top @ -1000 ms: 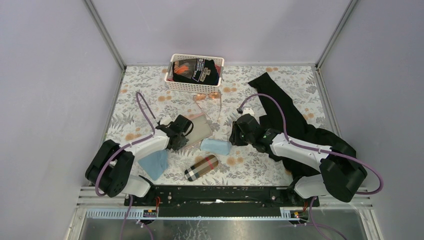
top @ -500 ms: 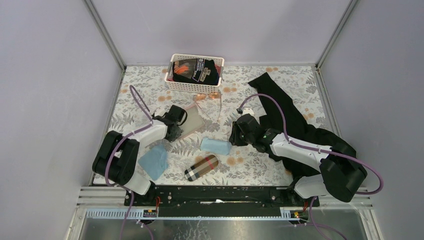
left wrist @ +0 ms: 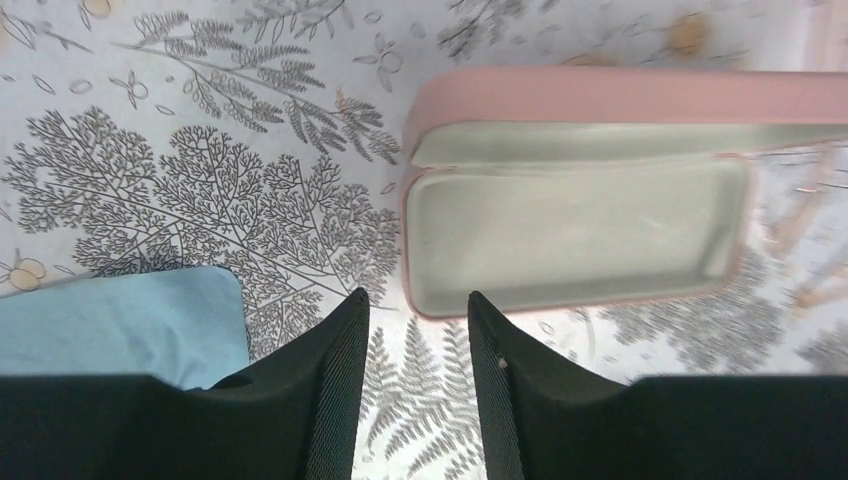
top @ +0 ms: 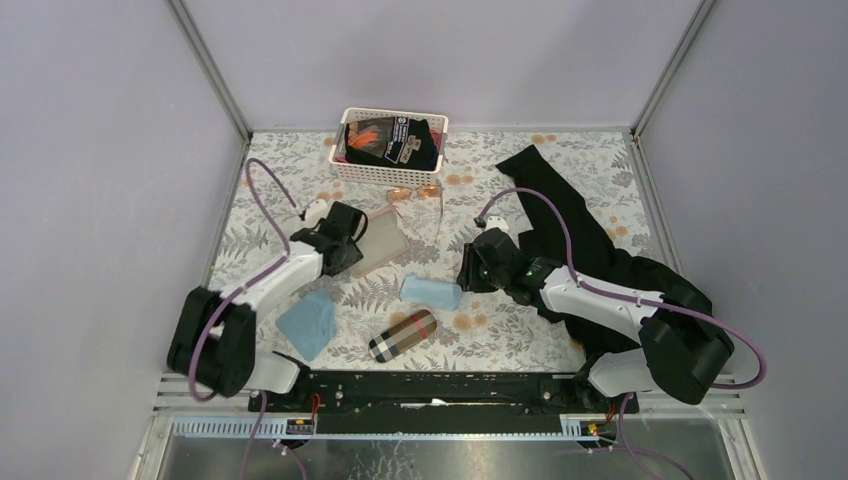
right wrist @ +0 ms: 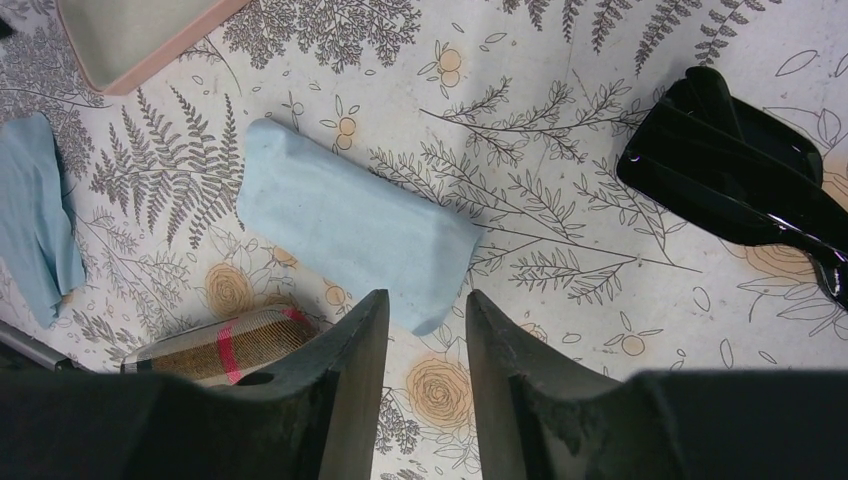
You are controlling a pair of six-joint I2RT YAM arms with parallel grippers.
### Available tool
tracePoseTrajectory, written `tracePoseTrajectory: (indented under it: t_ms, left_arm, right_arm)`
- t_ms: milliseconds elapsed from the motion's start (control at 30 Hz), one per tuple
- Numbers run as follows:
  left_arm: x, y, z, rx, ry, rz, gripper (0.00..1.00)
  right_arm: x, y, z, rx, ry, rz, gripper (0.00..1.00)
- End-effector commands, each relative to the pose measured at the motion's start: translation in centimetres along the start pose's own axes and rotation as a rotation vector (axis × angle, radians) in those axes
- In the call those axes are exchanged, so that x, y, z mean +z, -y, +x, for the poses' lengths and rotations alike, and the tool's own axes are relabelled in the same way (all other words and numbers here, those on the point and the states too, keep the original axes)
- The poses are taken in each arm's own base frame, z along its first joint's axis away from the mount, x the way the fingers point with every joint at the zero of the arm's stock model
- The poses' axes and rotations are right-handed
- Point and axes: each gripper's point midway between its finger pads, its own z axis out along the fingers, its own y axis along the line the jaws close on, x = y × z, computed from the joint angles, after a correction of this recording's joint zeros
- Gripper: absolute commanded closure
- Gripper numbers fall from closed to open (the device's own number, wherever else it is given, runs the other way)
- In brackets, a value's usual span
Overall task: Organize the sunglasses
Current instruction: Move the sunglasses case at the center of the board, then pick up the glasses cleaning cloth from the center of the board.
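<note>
We see our left end effector (left wrist: 418,300) open and empty, just near the open pink oblong case (left wrist: 600,95). Our right end effector (right wrist: 427,300) is open too. The slim black sunglasses (right wrist: 730,180) lie on the flowery surface (top: 500,335). The thin orange-lensed wire sunglasses (top: 415,195) lie far back by the white basket (top: 380,175).

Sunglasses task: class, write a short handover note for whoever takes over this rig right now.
Left gripper: open, empty, at the open pink oblong case, which holds nothing.
Right gripper: open, empty, above the folded light-blue cloth.
Black-framed dark sunglasses: on the floral table near the right gripper.
Wire-framed orange-tinted sunglasses: on the table before the white basket.
Done: pink case open.
Left: both pairs to put away.
</note>
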Motion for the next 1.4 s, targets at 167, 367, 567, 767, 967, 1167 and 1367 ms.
tracePoseTrajectory:
  t_ms: [167,367,567,767,967,1167,1367]
  left_arm:
    - [-7.1,6.9,3.4,0.17,-0.05,0.458,0.45]
    - [-6.1,8.6,8.3,0.275,-0.229,0.581,0.3]
    - [-4.2,9.0,11.3,0.365,-0.343,0.6,0.31]
    - [-2.9,8.5,12.6,0.432,-0.397,0.57,0.36]
    - [-2.7,8.3,14.5,0.493,-0.491,0.592,0.47]
    - [-2.6,8.3,15.3,0.515,-0.526,0.59,0.52]
    - [-2.2,8.0,15.3,0.514,-0.519,0.565,0.62]
  right_arm:
    - [1.1,-0.6,1.2,0.148,-0.037,-0.014,0.52]
    - [2.7,-0.4,1.9,0.248,-0.048,0.009,0.52]
    - [3.5,0.6,3.0,0.285,-0.071,0.061,0.52]
    - [3.3,1.6,3.7,0.314,-0.07,0.095,0.52]
    - [3.1,2.0,4.4,0.353,-0.072,0.095,0.52]
    - [3.0,2.0,4.6,0.365,-0.071,0.084,0.54]
    - [3.5,2.0,5.2,0.353,-0.093,0.08,0.56]
